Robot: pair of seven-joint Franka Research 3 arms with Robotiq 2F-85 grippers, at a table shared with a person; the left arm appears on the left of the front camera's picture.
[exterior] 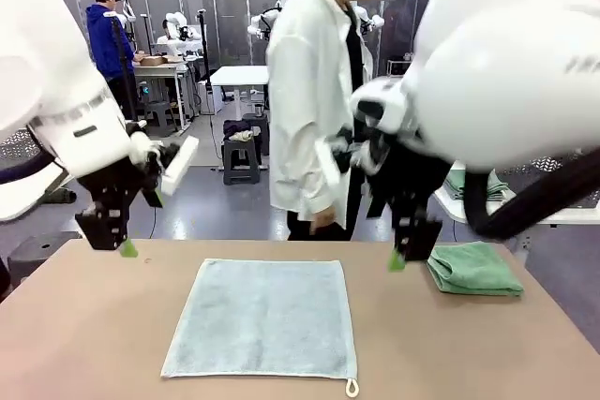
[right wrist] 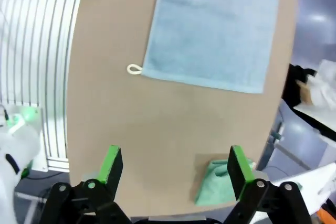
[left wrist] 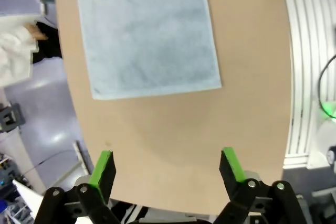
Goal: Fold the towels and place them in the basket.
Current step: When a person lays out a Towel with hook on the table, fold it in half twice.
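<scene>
Brown table [exterior: 94, 325], pale towel [exterior: 262, 320] spread flat, left tool [left wrist: 167, 156] and right tool [right wrist: 174, 151] hovering, jaws apart.

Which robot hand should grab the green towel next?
Probably the right hand: it hangs open just beside the folded green towel, while the left hand hovers on the far side of the blue towel.

No text, label, brand or number is legible. A small dark marking [exterior: 573, 64] on the right arm's white casing [exterior: 506, 53], above the right tool [exterior: 414, 252], is too blurred to read. The white loop tag [exterior: 352, 387] on the pale blue towel [exterior: 262, 316], nearer the robot than that tool, is too small to tell.
</scene>
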